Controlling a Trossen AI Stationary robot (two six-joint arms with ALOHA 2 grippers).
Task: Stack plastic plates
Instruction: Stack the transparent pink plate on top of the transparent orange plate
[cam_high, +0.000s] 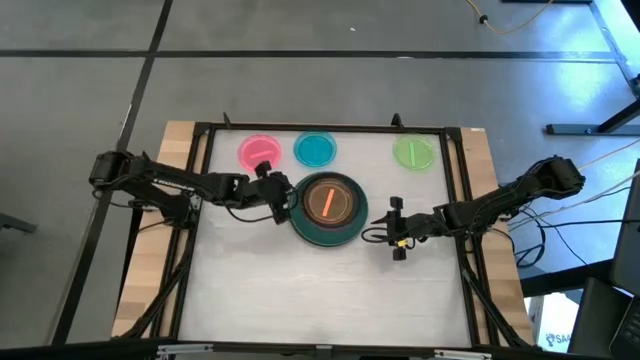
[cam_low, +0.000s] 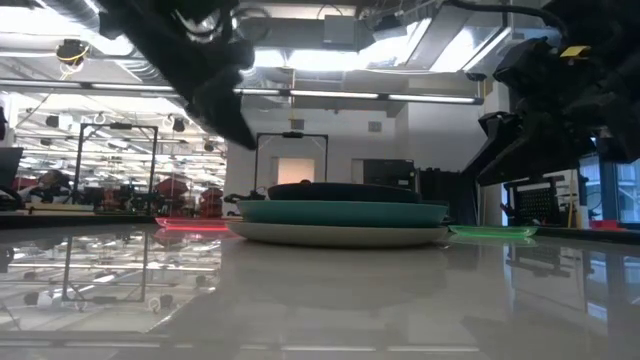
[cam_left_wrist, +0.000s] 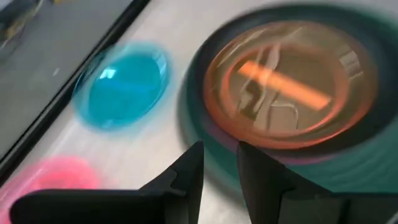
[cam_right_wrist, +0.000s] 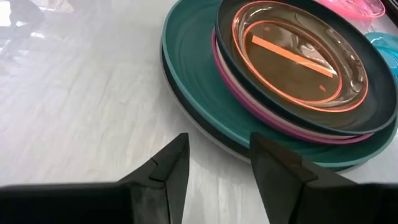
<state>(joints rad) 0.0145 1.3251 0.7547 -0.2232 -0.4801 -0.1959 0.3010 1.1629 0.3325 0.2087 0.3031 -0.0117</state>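
Plates stack (cam_high: 327, 208) sits mid-table, a bit toward the far side: grey plate (cam_right_wrist: 205, 134) at bottom, teal plate (cam_right_wrist: 193, 68) on it, then a magenta plate (cam_right_wrist: 261, 106) edge showing, black plate (cam_right_wrist: 367, 99) above, small orange plate (cam_right_wrist: 292, 59) nested on top. A peach one may sit between them; cannot tell. Three small plates lie loose along the far edge of the table (cam_high: 300, 290): pink plate (cam_high: 259, 152), blue plate (cam_high: 316, 149), green plate (cam_high: 413, 153), each apart from the stack.

Left gripper (cam_left_wrist: 219, 163) hovers just beside the stack's left rim, near pink and blue, fingers narrow with a slim gap, holding nothing. Right gripper (cam_right_wrist: 217, 163) sits just right of the stack, fingers moderately spread, empty.

Step in hand, by judgement: fetch the next small plate, likely pink or blue for the left arm. To do it well: open wider, come in low at the rim, pinch the raised lip rather than the flat, lift clear before travelling, centre over orange and release low so it nests. Green suits the right arm.

Materials: all round, shallow, smooth hard plastic. Large and medium are opaque, matte-ish; small ones are translucent, glossy, thin-rimmed, likely slippery and light. Tabletop is white, glossy, reflective.
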